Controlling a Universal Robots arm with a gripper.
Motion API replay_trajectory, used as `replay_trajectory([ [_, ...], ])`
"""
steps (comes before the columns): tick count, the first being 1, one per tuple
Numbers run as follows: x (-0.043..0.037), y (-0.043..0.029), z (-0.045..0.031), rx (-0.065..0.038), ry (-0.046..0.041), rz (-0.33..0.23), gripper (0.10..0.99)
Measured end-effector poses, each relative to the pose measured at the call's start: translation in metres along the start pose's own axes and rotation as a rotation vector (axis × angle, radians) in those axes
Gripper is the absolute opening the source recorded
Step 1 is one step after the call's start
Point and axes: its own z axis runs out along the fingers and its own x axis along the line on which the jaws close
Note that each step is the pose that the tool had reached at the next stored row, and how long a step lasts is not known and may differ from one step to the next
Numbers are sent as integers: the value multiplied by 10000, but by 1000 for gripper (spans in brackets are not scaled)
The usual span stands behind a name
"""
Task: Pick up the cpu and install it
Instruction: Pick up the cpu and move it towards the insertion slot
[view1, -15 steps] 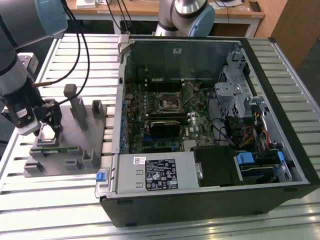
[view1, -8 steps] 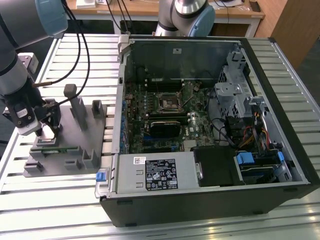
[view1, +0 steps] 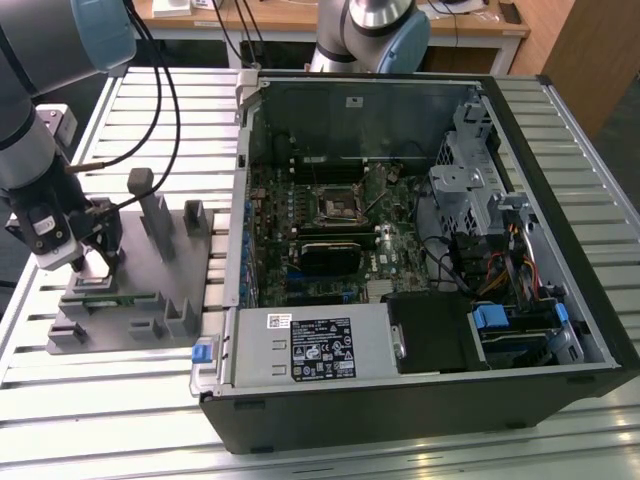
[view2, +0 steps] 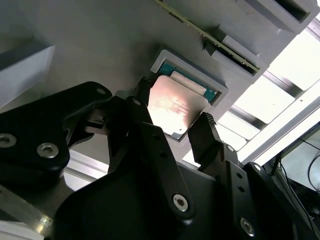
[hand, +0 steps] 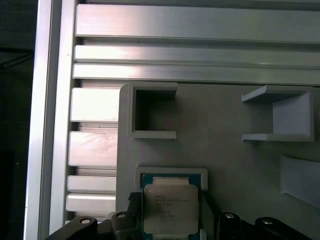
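The jaws are open around the chip (view2: 175, 102), one black finger beside each of two opposite edges, and in both wrist views they appear to only stand beside it rather than pinch it. The chip's pale metal top faces the cameras. It is at its gray frame (hand: 170, 171), seated in the pocket. It has not been lifted yet and is still within the frame's walls.

The frame belongs to a gray plate (view1: 135, 270) with several other holders. A narrow green memory stick (view1: 110, 297) lies on the plate near the jaws. The plate rests on the slatted metal bench (view1: 120, 400), at the exterior view's left. The open computer case (view1: 420, 430) lies at the exterior view's right, well apart from the chip, and the socket (view1: 338, 205) on its board is uncovered.

In my judgement the picking step is in hand and the install has not begun. Because the chip is thin and the frame's walls are close around it, a lift would call for a straight, level motion with a steady hold.
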Motion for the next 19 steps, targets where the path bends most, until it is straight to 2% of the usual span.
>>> replay_trajectory([
  [19, 11, -19, -1, 0, -4, 0, 573],
])
